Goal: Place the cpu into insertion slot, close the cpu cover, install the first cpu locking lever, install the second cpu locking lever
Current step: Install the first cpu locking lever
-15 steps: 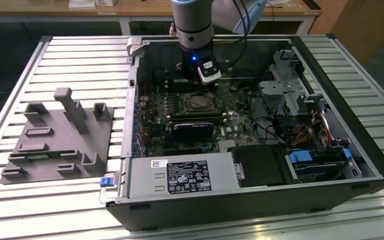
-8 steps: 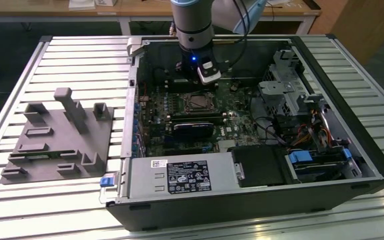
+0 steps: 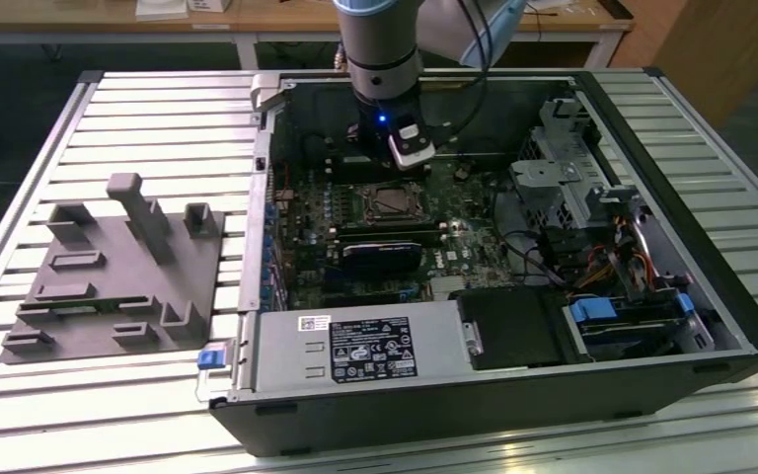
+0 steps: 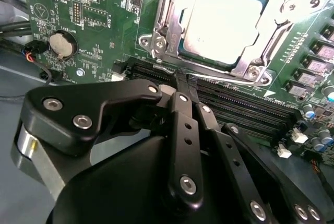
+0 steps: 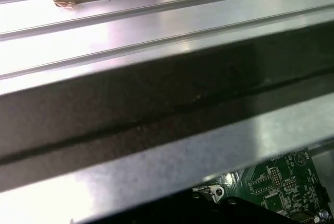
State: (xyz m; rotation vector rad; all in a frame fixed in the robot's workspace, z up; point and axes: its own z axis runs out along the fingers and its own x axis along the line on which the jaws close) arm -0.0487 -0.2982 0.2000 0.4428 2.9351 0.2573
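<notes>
The cpu [image 4: 222, 23] is sitting in the slot [image 4: 172, 36] under the cover [image 4: 276, 4], just beyond the hand [image 4: 180, 80], fingers pressed together.

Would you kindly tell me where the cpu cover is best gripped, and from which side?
Probably by its narrow outer edge, coming from straight above: the cpu cover lies flat around the cpu, so only thin rim bars are exposed.

In the second wrist view the cpu [image 4: 222, 23] sits in the insertion slot [image 4: 166, 23], w/ the cpu cover [image 4: 271, 12] closed down round it. Gripper [image 4: 177, 78] fingers are together, tips just above the black memory slots [image 4: 235, 106] beside the socket. Coin battery [image 4: 61, 44] on green board [image 4: 104, 20], well apart.
</notes>
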